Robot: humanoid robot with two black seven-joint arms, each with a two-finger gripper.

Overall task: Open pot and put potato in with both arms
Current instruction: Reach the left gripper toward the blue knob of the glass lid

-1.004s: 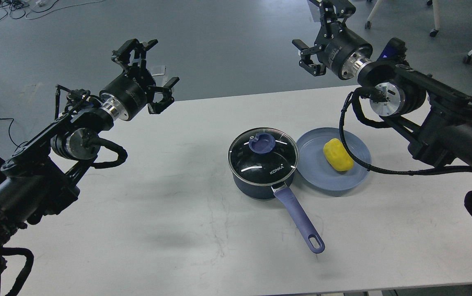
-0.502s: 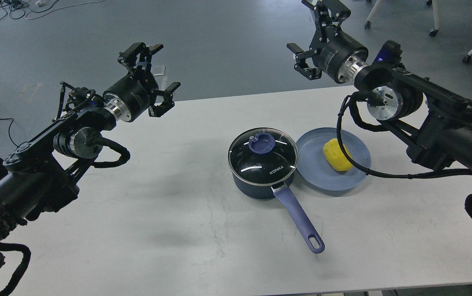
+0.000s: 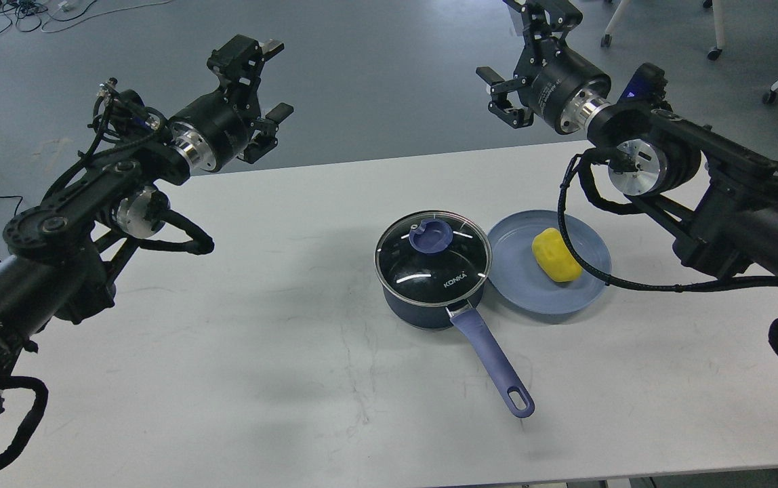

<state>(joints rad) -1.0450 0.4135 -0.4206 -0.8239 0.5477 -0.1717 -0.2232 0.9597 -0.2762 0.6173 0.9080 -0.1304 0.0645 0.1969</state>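
Far left, our left arm comes in from the lower-left edge and rises toward the table's back-left corner; our left gripper hangs above the floor just past the table edge, jaws spread apart w/ nothing between them, well apart from the pot. Table is white, w/ faint scuffs near the middle. Center-right sits the pot, dark blue, upright, w/ its glass lid on top & fully seated; lid carries a blue knob toward its far side and white "KONKA" lettering near the front rim. Pot's blue handle runs out toward us and to the right, ending in a loop w/ a hole, lying just above the table. Just right of the pot, touching or nearly touching its side, is a blue plate, flat on the table. The potato, yellow, lies on the plate's right-hand half, not in the pot. Further right our right arm enters from the right edge, a black cable looping down in front of the plate; our right gripper is up over the floor beyond the table's back edge, fingers open & empty, well apart from potato & lid.
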